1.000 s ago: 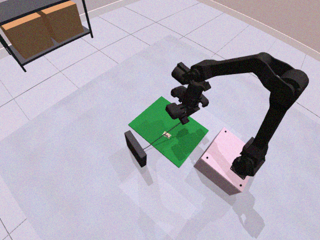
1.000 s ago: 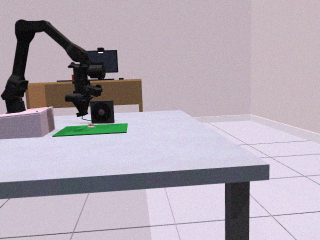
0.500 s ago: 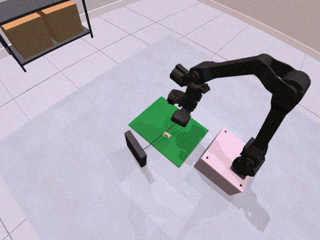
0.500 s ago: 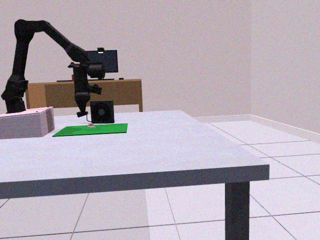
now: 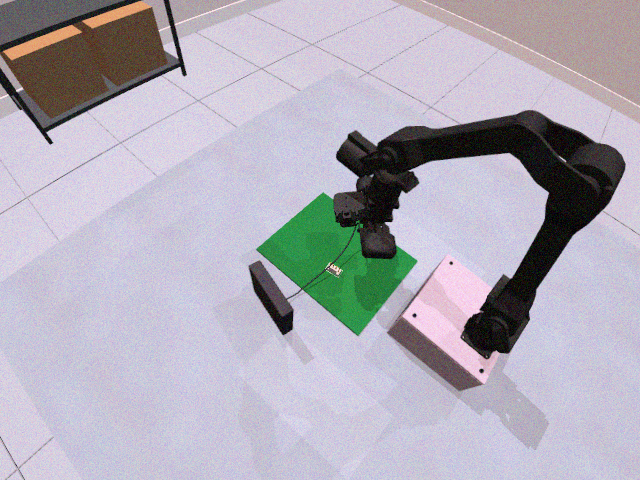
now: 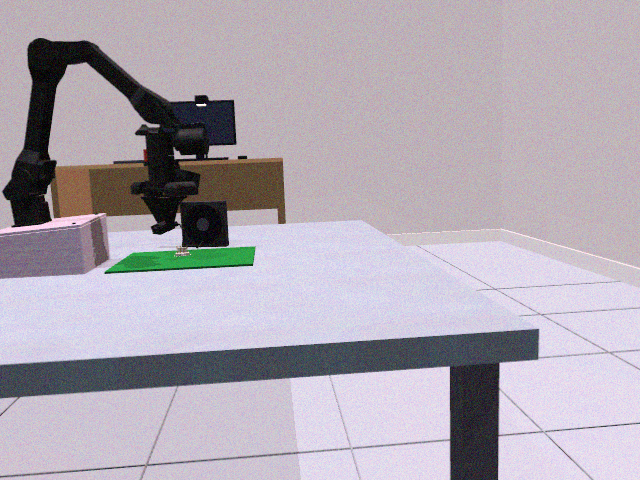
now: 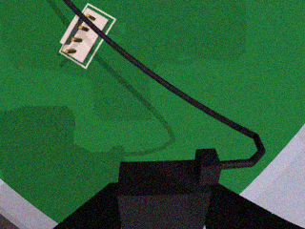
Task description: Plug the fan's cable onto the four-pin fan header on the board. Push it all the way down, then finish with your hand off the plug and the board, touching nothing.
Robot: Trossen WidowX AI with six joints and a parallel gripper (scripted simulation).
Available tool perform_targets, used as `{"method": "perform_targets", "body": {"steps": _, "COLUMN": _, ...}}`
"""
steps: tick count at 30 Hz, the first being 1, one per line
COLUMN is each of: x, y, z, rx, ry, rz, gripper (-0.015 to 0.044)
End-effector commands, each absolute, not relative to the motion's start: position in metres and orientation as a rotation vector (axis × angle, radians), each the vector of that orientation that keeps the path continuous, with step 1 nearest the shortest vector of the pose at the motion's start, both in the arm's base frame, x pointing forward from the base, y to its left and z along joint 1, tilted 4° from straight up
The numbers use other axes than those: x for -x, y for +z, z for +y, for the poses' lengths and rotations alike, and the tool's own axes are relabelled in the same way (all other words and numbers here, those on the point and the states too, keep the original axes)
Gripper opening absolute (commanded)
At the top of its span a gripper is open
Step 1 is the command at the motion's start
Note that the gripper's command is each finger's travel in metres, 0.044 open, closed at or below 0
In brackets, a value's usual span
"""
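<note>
Black plug [image 7: 157, 177]: clamped in the hand [image 5: 360, 225] [image 6: 164, 227] [image 7: 162, 193], above the board [image 5: 294, 232] [image 6: 222, 257] [image 7: 214, 86], not on the header [image 5: 333, 269] [image 6: 181, 254] [image 7: 86, 39]. Cable [image 5: 347, 246] [image 7: 157, 80] bends from the plug and crosses over the header in wrist view.

Step, as judged: alignment. Turn the plug to match the header's slant, centre it over the pins while high, keep the cable out from beneath, then lower straight; press until seated, open, lift clear.

Count: one plug, one cable, one header, four pins, one board; farther out, one fan [image 5: 271, 297] [image 6: 204, 223] and one pink block [image 5: 444, 299] [image 6: 46, 250] on one worktop [image 5: 155, 310] [image 6: 310, 299] [image 7: 286, 191].
</note>
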State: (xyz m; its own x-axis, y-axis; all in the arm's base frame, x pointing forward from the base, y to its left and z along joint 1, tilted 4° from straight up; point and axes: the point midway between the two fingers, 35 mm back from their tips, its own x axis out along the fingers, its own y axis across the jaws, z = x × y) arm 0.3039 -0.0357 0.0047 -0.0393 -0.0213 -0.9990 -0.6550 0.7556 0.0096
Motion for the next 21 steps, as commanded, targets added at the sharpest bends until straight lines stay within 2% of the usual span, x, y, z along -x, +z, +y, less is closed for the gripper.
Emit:
{"method": "perform_targets", "body": {"steps": 1, "x": -0.302, "y": 0.004, "z": -0.035, "rx": 0.678, "ry": 0.646, "rz": 1.522, "gripper": 0.0}}
{"method": "perform_targets", "body": {"steps": 21, "x": -0.297, "y": -0.016, "z": -0.034, "rx": 0.557, "ry": 0.78, "rz": 1.43, "gripper": 0.0}}
